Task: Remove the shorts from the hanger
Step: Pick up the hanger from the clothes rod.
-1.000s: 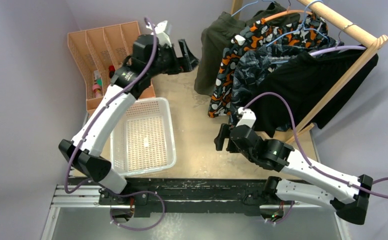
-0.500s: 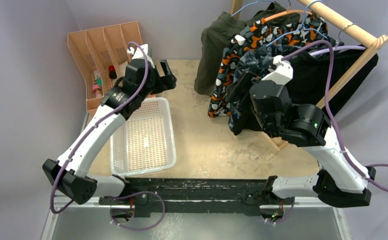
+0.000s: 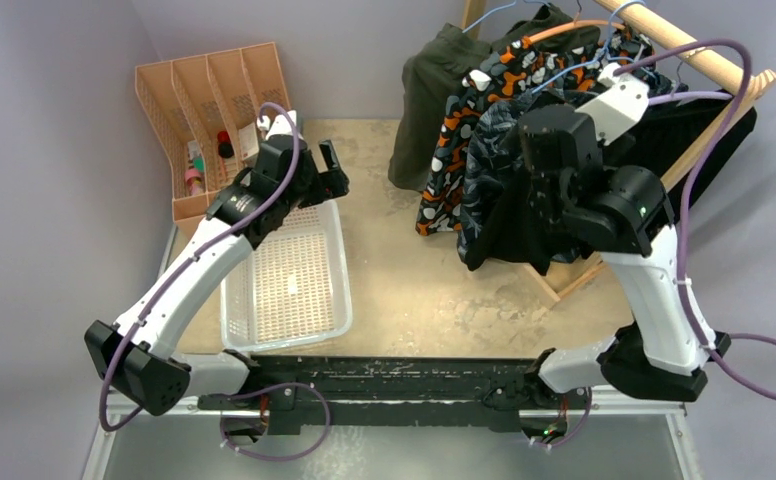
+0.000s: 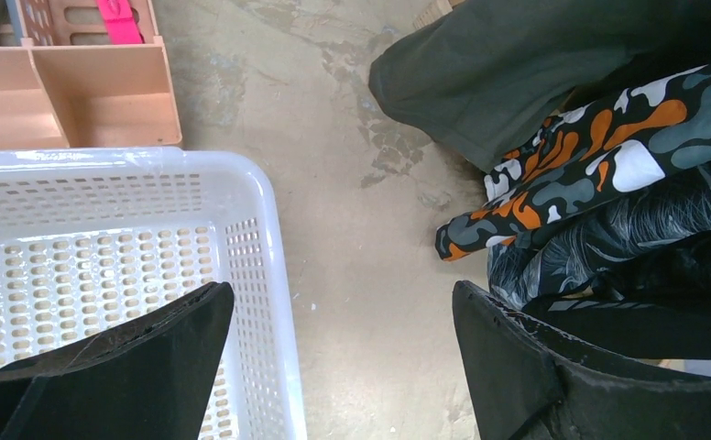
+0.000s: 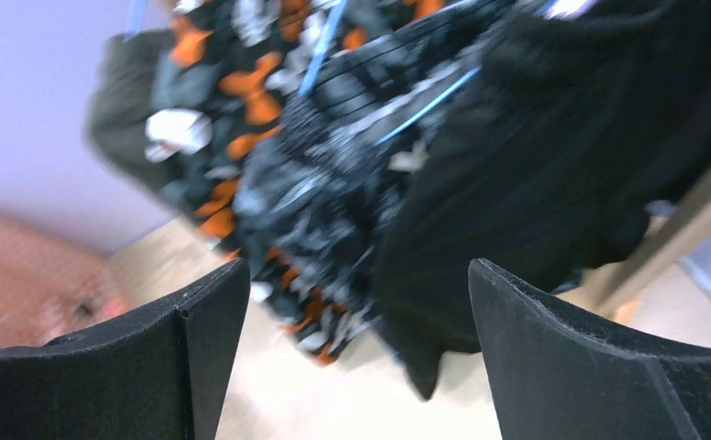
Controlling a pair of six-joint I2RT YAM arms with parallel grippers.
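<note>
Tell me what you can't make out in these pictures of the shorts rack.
- Black shorts: top view, the right arm covers most of them.
- Blue-grey camouflage shorts: right wrist view, motion blur smears their pattern.
- Olive shorts: left wrist view, cut off by the top edge.
- Organizer contents: top view, too small.

L arm point(image 3: 189, 275) stretched from lower left up toward upper-left centre, elbow low, wrist tipped down. L fingers point(image 4: 132, 367) spread wide, gripping nothing. R arm point(image 3: 654, 290) raised steeply at right, wrist folded over toward upper centre. R fingers point(image 5: 132, 367) likewise wide apart, unloaded.
</note>
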